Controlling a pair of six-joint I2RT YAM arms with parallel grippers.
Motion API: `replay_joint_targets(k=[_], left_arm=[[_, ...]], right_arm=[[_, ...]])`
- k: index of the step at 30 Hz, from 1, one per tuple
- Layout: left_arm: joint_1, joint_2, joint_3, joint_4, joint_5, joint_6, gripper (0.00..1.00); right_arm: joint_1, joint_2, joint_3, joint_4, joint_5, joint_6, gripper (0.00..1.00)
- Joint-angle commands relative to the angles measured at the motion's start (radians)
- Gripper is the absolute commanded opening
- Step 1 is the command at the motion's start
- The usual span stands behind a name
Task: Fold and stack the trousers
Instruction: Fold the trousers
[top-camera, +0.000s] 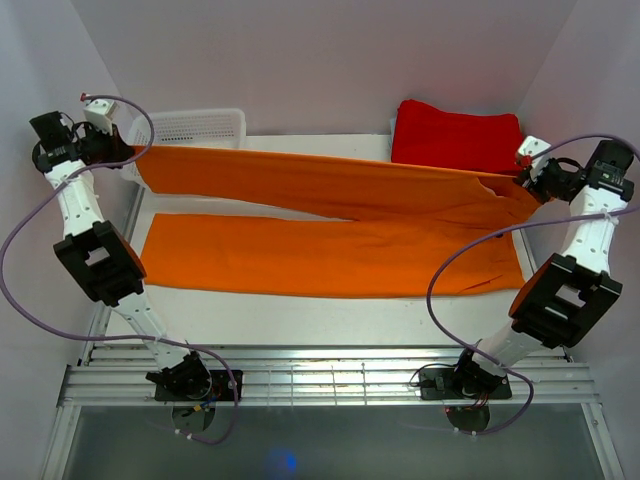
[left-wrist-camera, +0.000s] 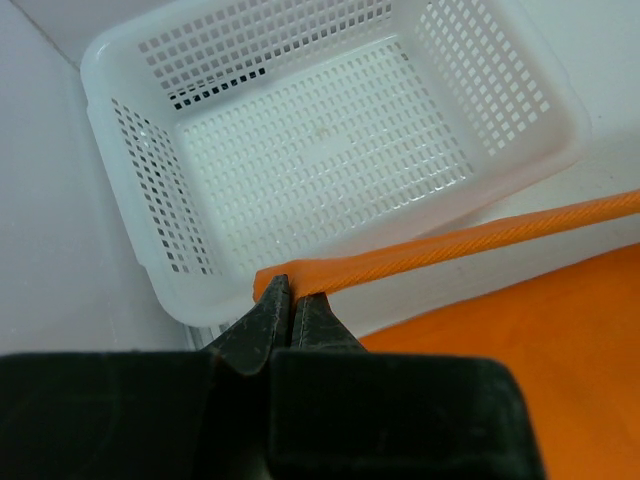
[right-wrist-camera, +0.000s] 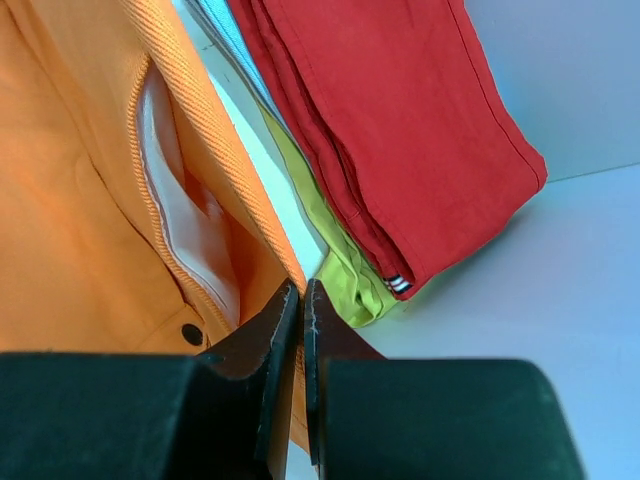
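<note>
With the trousers (top-camera: 330, 240) spread rightward from the basket (top-camera: 205, 122), the left gripper (left-wrist-camera: 290, 296) pinches the far leg's hem beside it and the right gripper (right-wrist-camera: 301, 292) pinches the waistband far from it, so the leg-over-leg fold seems in hand, needing both to carry that edge evenly nearward.
</note>
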Motion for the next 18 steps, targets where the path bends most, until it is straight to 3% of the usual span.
replay_joint_targets(k=[1, 9, 18], left_arm=[[0.197, -0.119, -0.028, 0.198, -0.239, 0.064, 0.0], [0.284, -0.17, -0.175, 0.181, -0.172, 0.109, 0.0], [0.312, -0.311, -0.62, 0.238, -0.186, 0.293, 0.0]], right_arm=[[-0.151, -0.024, 0.003, 0.173, 0.237, -0.08, 0.08], [-0.22, -0.041, -0.025, 0.118, 0.191, -0.143, 0.08], [-0.225, -0.171, -0.394, 0.115, 0.259, -0.377, 0.08]])
